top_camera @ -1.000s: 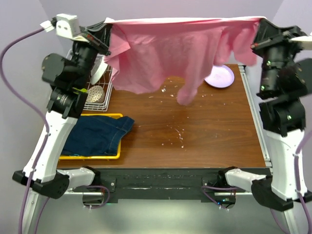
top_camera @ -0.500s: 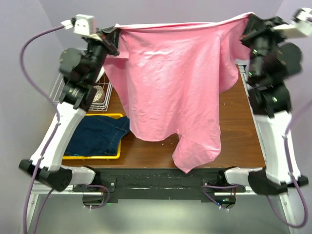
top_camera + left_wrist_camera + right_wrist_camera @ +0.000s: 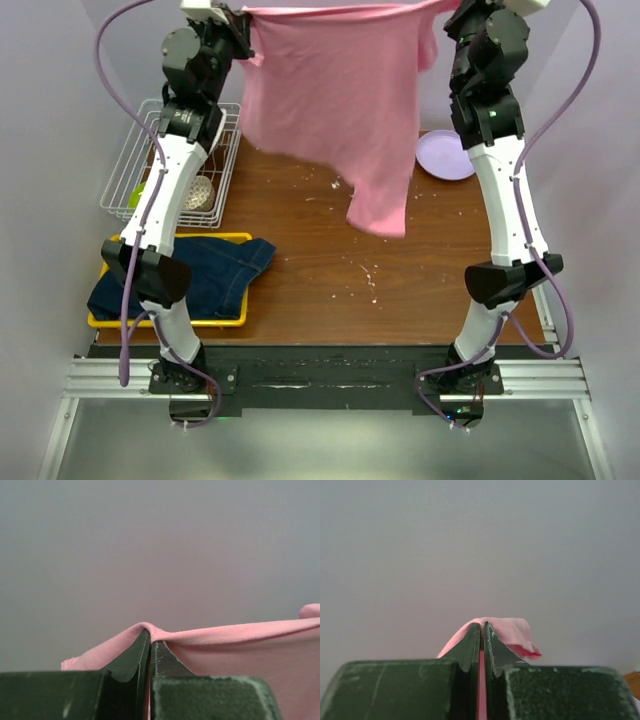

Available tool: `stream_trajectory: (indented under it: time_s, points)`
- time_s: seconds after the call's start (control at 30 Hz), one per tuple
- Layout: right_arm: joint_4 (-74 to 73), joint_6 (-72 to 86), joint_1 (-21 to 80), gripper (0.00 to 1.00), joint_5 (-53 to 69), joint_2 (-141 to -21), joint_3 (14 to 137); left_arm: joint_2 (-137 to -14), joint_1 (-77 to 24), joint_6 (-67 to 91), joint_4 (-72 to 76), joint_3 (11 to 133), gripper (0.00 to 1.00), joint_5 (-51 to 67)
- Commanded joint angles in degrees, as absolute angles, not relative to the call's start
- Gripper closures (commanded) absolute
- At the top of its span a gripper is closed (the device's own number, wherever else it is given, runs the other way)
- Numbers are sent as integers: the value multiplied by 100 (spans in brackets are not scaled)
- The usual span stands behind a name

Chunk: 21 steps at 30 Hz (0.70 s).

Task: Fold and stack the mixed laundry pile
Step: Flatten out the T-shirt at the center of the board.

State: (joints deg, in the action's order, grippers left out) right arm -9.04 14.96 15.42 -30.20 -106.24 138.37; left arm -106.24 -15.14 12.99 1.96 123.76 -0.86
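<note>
Above the table (image 3: 440, 260) — left tool (image 3: 150, 639) and right tool (image 3: 482, 626) clamp one pink T-shirt (image 3: 340, 90) (one pair of denim trousers (image 3: 215, 270) below).

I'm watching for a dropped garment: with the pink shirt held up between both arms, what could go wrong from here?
1. The left gripper and right gripper each pinch only a thin edge of the shirt; it may slip free.
2. The shirt hangs lopsided, its low end bunched, so it could land creased.
3. White specks on the table might stick to it.
</note>
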Motion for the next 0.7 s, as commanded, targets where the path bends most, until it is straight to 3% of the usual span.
stream_trajectory:
  time_s: [0.0,0.13,0.33,0.47,0.6,0.67]
  points:
    - [-273,1371,1477,100,-3269,-9689,13863,-10179,-1345,1476,633,12684,100,131]
    - [-141,1748,1485,100,-3234,-8607,11671,-9223,-1345,1600,975,11148,100,158]
    - [-1114,3037,1485,100,-3305,-6623,8463,-7983,-1345,2196,1064,8239,100,483]
    - [-1923,3700,1485,100,-3017,-5408,6350,-7699,-1354,2793,897,6106,100,992]
    - [-2416,4086,1485,100,-2507,-4738,4547,-7961,-1397,3128,564,5064,100,1003]
    - [-2540,4236,1477,84,-2313,-4606,3816,-8085,-1397,3339,186,4852,99,1010]
